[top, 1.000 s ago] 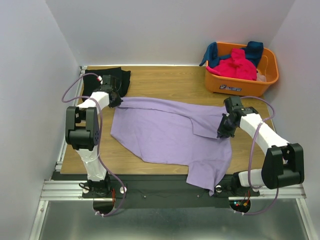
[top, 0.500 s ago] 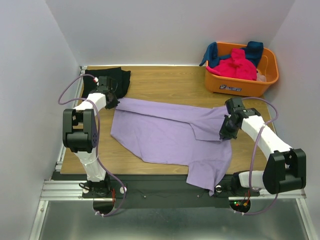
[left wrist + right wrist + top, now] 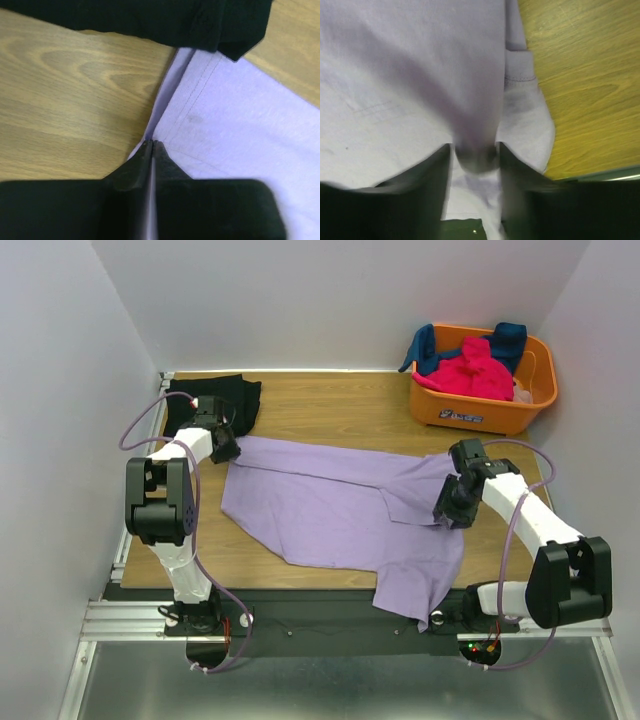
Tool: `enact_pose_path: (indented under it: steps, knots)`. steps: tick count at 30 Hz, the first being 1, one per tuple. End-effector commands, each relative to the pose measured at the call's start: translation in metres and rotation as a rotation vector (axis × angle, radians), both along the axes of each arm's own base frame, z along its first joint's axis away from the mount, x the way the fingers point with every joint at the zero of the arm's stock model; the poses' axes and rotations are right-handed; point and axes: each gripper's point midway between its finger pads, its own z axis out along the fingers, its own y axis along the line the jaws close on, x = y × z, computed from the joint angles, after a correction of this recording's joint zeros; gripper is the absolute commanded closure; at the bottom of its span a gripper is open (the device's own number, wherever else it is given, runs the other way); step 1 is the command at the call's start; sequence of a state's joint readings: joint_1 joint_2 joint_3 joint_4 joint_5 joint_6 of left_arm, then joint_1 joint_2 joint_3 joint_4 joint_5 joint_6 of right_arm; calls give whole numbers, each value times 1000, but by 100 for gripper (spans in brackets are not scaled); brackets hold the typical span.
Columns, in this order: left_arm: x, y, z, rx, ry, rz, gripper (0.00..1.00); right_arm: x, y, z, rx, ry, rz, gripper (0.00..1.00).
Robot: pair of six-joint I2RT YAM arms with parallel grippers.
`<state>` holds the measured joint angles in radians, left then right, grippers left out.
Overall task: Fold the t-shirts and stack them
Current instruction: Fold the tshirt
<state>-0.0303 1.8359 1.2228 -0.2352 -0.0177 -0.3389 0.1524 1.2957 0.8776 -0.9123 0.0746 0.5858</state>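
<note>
The large lavender t-shirt [image 3: 320, 510] lies spread across the table, its lower right part hanging over the near edge. My left gripper [image 3: 228, 448] is opening at its upper left corner; in the left wrist view the gripper [image 3: 151, 143] is at the hem of the lavender cloth [image 3: 240, 130]. My right gripper [image 3: 447, 512] is letting go of a raised fold at the shirt's right side; in the right wrist view the gripper [image 3: 475, 150] has a bunch of lavender cloth [image 3: 395, 75] between its fingers. A black t-shirt [image 3: 225, 395] lies at the back left, just beyond my left gripper [image 3: 150, 20].
An orange basket [image 3: 480, 415] stands at the back right with a hot-pink shirt [image 3: 470, 370] and a dark teal-blue one [image 3: 507, 338] in it. White walls close in the left, back and right. Bare wood [image 3: 585, 75] shows right of the shirt.
Both grippers started to open. The left one shifted slightly back, then a little nearer; the right one drifted slightly toward the near edge, and the shirt's upper edge pulled straighter.
</note>
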Motion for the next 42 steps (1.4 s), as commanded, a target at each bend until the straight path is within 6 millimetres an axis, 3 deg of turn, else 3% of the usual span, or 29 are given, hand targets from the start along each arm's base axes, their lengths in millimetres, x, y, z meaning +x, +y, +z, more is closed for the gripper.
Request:
enact_pose_path:
  steps: [1, 3, 4, 7, 9, 12, 20, 27, 34, 42]
  knots:
    - [1, 6, 23, 23, -36, -3, 54, 5, -3, 13, -24, -40, -10, 44]
    - [5, 11, 40, 47, -62, 10, 37, 18, -6, 28, -43, -85, -17, 32]
    - [8, 12, 48, 54, -80, 14, 35, 22, -8, 32, -55, -98, -18, 30]
    - [19, 14, 70, 60, -134, 31, 29, 44, -16, 52, -96, -163, -41, 27]
    - [31, 12, 83, 44, -175, 32, 28, 59, -26, 54, -129, -170, -51, 26]
    - [44, 1, 86, -2, -195, 17, 28, 88, -37, 57, -149, -203, -67, 27]
    - [72, -36, 72, -164, -218, -53, 28, 152, -64, 41, -164, -286, -123, 41]
    - [94, -56, 60, -266, -250, -52, 28, 187, -83, 25, -199, -334, -174, 47]
    - [109, -71, 48, -326, -265, -66, 28, 200, -88, 14, -207, -361, -195, 48]
    - [108, -75, 28, -334, -254, -64, 28, 199, -84, -19, -187, -328, -193, 50]
